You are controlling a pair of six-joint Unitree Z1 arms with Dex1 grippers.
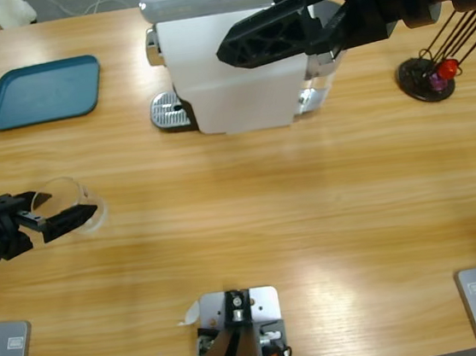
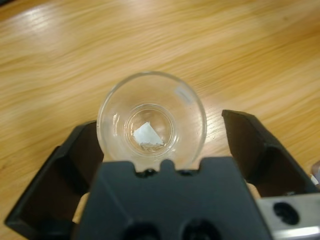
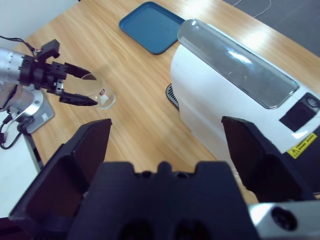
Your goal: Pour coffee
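An empty clear glass (image 2: 151, 120) stands on the bench (image 1: 312, 221) between the left gripper (image 1: 57, 211)'s wide-spread fingers, not yet clamped. The right gripper (image 1: 290, 30), fingers also wide and empty, hovers over the white coffee machine (image 1: 234, 71). No coffee is visible anywhere; brewing and pouring appear still ahead.
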